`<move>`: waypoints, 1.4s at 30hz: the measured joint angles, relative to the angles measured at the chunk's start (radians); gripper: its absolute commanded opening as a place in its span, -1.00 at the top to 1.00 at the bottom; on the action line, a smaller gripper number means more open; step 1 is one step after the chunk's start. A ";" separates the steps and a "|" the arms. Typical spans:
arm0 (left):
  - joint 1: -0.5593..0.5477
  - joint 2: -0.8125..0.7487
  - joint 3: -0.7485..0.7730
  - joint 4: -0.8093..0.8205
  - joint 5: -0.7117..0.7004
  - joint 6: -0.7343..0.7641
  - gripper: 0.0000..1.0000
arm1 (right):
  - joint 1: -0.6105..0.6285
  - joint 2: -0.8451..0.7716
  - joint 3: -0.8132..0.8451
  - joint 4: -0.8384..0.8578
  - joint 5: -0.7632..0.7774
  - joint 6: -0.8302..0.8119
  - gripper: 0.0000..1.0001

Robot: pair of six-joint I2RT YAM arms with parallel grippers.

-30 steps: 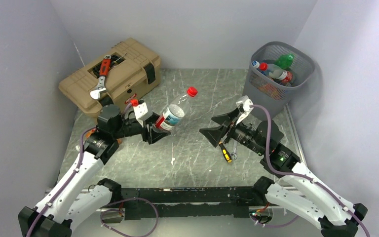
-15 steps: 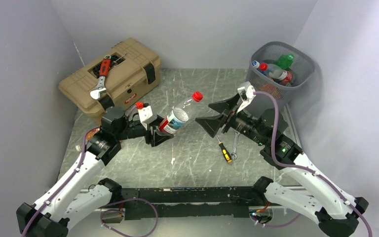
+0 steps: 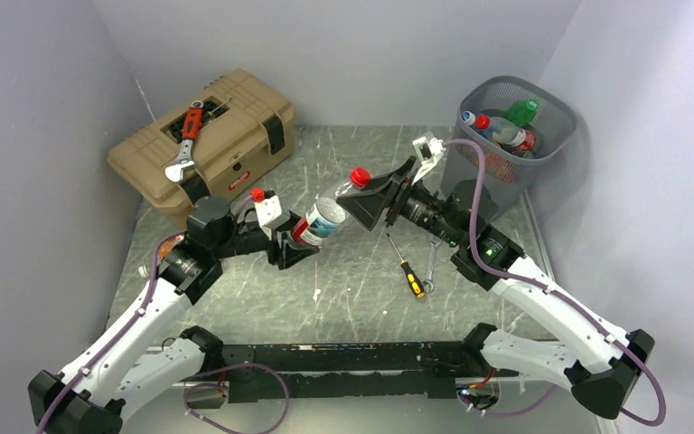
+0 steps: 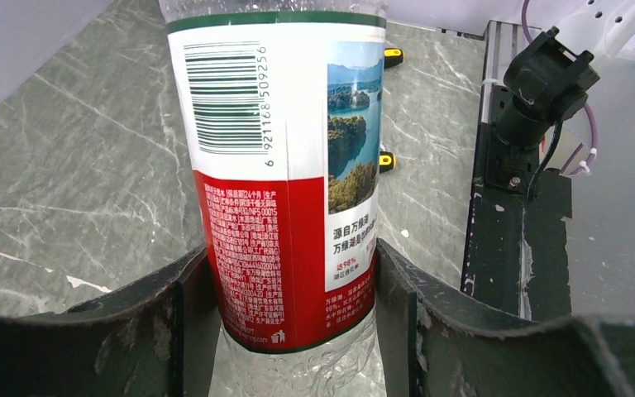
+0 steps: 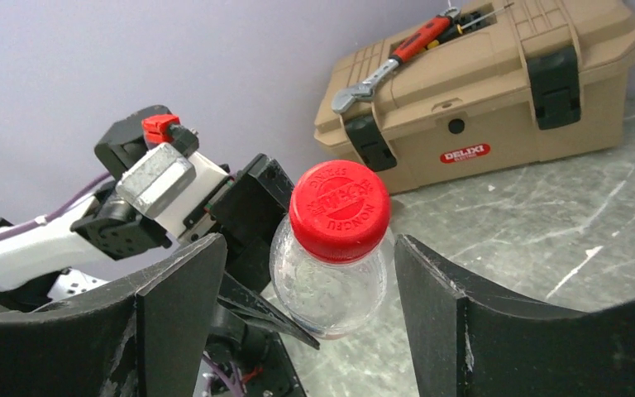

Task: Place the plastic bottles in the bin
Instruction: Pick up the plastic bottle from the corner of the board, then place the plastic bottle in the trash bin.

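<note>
Item: clear plastic bottle point(image 3: 323, 212), held above the table, pinched at its label by the left gripper point(image 3: 300, 240), its neck cut off in the left wrist view. Right gripper point(image 3: 368, 193): spread, jaws flanking the red cap point(image 5: 339, 198), contact unclear. Bin point(image 3: 504, 176): far right corner, other bottles point(image 3: 515, 122) inside, mostly hidden by mesh.

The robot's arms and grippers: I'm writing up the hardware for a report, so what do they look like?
The left arm and right arm have white shells with black joints and bases; a purple cable runs along each. The left gripper and right gripper are black, with broad, wedge-shaped matte fingers scuffed at the edges. A green light glows on the right arm.
</note>
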 measured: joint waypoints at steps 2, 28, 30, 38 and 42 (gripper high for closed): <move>-0.002 -0.003 0.000 0.000 -0.002 0.000 1.00 | 0.000 0.002 -0.003 0.024 0.001 0.025 -0.50; -0.015 -0.010 -0.001 -0.008 -0.030 0.016 1.00 | -0.011 0.047 -0.041 0.126 0.106 0.076 -0.51; -0.015 -0.010 -0.001 -0.010 -0.031 0.017 1.00 | -0.011 0.053 -0.041 0.122 0.119 0.075 -0.36; -0.014 -0.010 -0.005 -0.037 -0.048 0.018 0.95 | -0.010 0.078 -0.041 0.126 0.121 0.069 1.00; -0.014 -0.010 -0.006 -0.039 -0.050 0.018 0.55 | -0.010 0.078 -0.041 0.126 0.116 0.055 1.00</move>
